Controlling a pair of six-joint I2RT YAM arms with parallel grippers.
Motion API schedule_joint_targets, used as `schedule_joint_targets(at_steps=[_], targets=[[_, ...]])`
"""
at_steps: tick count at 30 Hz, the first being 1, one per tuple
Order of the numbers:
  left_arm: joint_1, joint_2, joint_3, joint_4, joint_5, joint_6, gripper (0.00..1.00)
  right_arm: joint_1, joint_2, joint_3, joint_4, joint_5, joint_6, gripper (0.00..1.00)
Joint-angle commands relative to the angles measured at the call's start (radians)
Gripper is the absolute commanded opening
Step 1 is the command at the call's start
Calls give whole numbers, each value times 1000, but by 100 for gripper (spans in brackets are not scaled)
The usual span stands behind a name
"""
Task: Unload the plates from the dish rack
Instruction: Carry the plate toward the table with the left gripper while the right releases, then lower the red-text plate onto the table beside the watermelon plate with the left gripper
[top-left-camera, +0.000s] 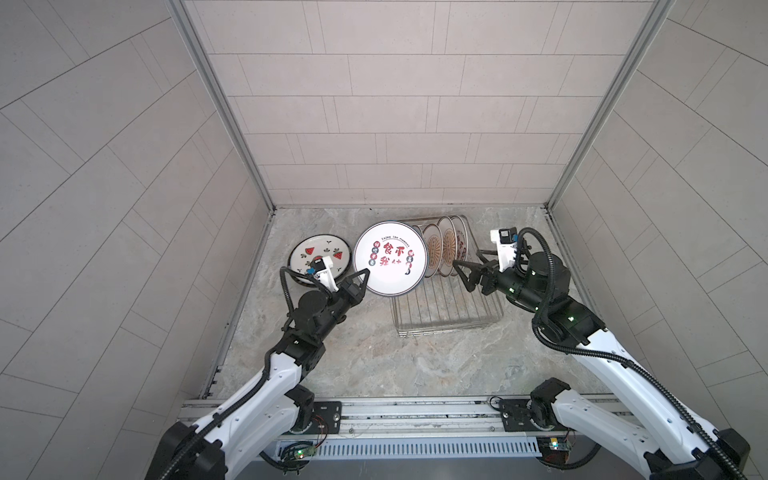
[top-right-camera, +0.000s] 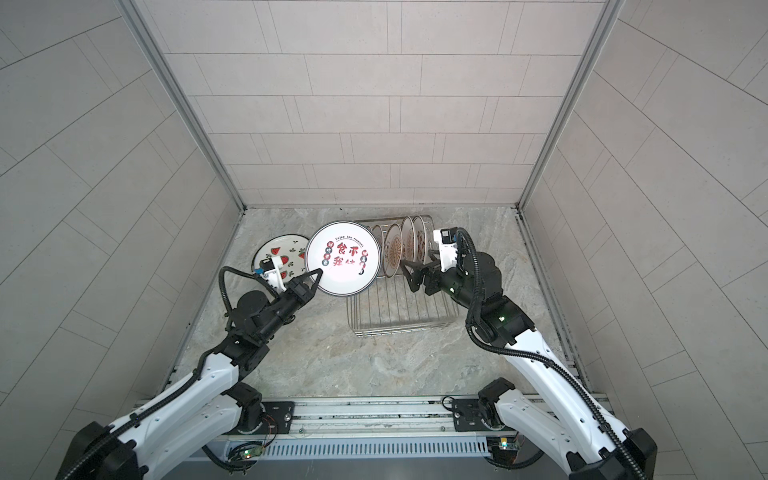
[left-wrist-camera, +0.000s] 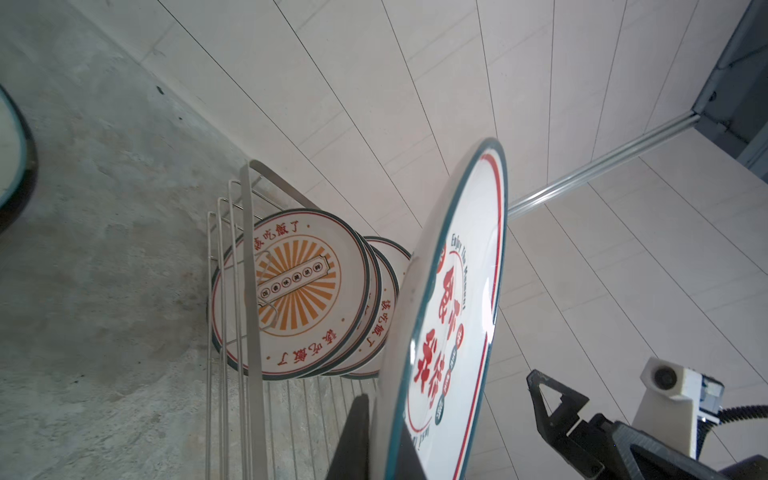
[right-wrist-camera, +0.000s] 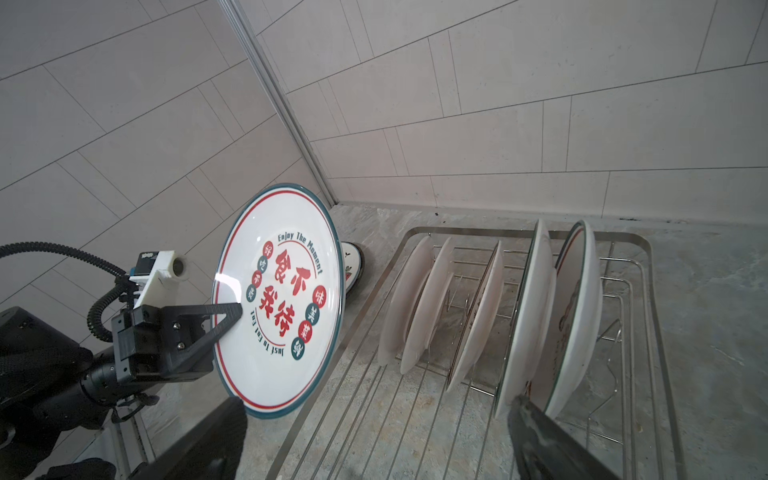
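The left end effector is clamped shut on the rim of 1 plate, the white one with big red writing. The plate is up in the air and tipped on its edge. It hangs between the dish rack and a watermelon plate that lies flat on the table. In the right wrist view, 1 finger lies across the plate's front, so the other must press on the back.

I think the job right now is to carry this plate to the left and set it down on the watermelon plate. The grip is only on 1 edge, so the far side may want to drop. The plate looks smooth and shiny, so it could slip. It would be best to move slowly and hold tight. Then turn the plate flat over the watermelon plate, come down softly and let go only when it rests there. The plate should also stay away from the rack's rim so it does not bump.

The right end effector has its jaws wide apart and holds nothing. It hangs over the rack, near about 5 plates in the rack that stand on edge.
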Motion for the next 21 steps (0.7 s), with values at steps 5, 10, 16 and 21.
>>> schedule_joint_targets(at_steps=[5,10,16,21], targets=[[86,-116,-4,-110,-6,-83,0,87,86,86,-49,-8,-77,100],[143,-126,-23,-153,-7,-149,0,192,142,147,-131,3,-214,100],[167,-121,-3,-282,-16,-167,0,295,174,178,-177,58,-311,100],[178,-116,-9,-314,-20,-200,0,322,211,206,-212,89,-335,100]])
